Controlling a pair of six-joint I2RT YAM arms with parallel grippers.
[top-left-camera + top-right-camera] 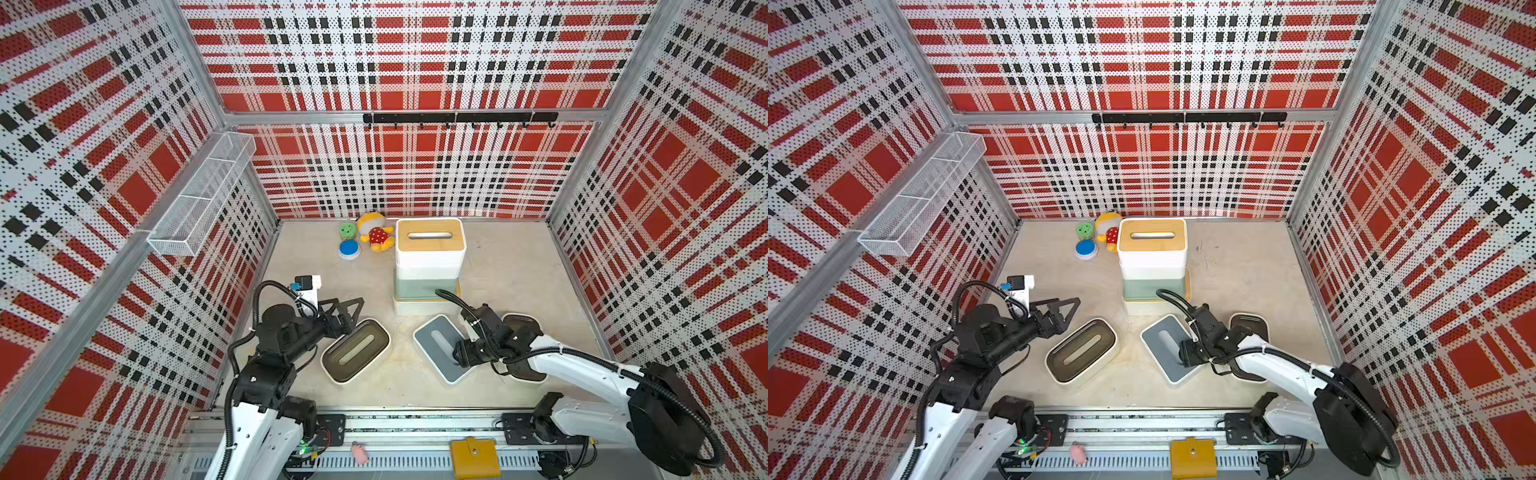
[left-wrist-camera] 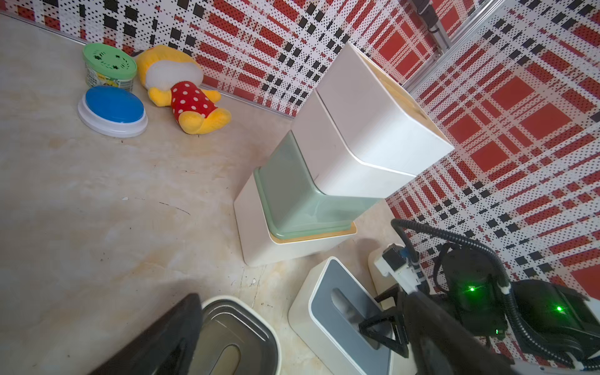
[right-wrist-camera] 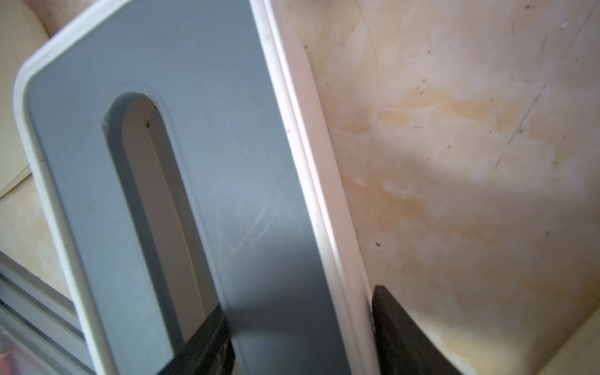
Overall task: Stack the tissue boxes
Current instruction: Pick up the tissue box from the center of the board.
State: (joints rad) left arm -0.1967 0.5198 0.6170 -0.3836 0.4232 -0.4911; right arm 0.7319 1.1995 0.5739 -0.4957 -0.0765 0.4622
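In both top views we record a stack (image 1: 428, 266) (image 1: 1152, 257) of four tissue boxes at centre frame, toward the back of the table (image 1: 519, 257). It is built of a cream base, a pale-green box, a white box and a bamboo-lidded white box on top. At lower centre a dark-lidded box (image 1: 355, 351) lies askew on the table. The left tool (image 1: 353, 318) is at its upper-left end, jaws wide apart and holding nothing. To the right lies the grey-lidded box (image 1: 436, 340), also askew, with the right tool (image 1: 457, 355) on its lower-right part. A third loose box (image 1: 519, 322) is largely hidden under the right arm.

Left wrist view: the stack's tiers sit slightly offset. One end of the dark-lidded box (image 2: 233, 331) shows between the spread fingers (image 2: 162, 337).

Right wrist view: one finger (image 3: 207, 341) of the right tool stands in the grey-lidded box's (image 3: 211, 130) oval slot and the other lies against its outer side wall. The tool is closing on that strip.
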